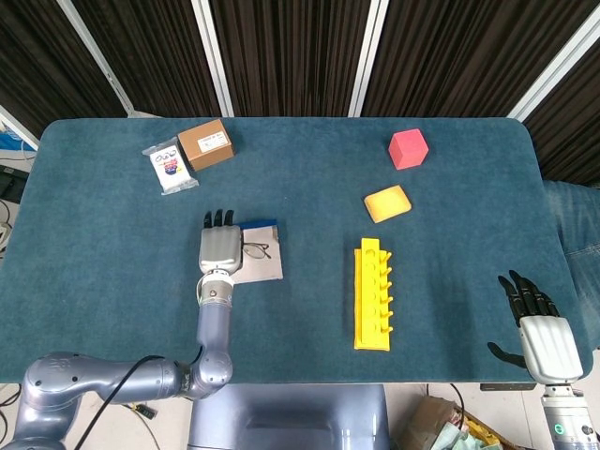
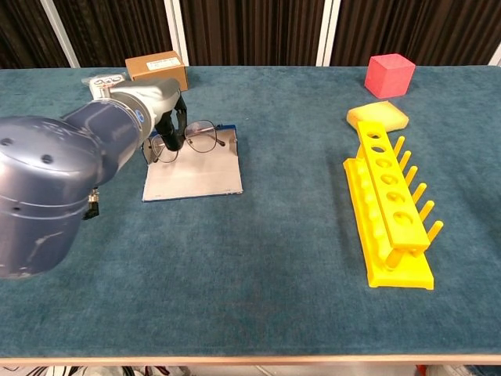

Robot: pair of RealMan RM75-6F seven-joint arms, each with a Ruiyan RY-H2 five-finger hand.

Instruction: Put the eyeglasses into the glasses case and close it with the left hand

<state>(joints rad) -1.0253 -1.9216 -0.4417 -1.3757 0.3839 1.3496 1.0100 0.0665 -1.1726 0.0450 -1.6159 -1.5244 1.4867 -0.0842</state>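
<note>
Carrying the eyeglasses (image 2: 192, 138) over the glasses case (image 2: 196, 168).
Our left hand (image 1: 220, 249) pinches the thin wire frame by the bridge above the case's far edge, its blue rim; round lenses look light and fragile, so we judge the frame safest. Our right hand (image 1: 536, 323) rests open, well apart.

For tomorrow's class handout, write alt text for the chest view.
The left robot hand holds wire eyeglasses above the far end of an open grey glasses case on a blue table. A yellow rack stands to the right.
</note>
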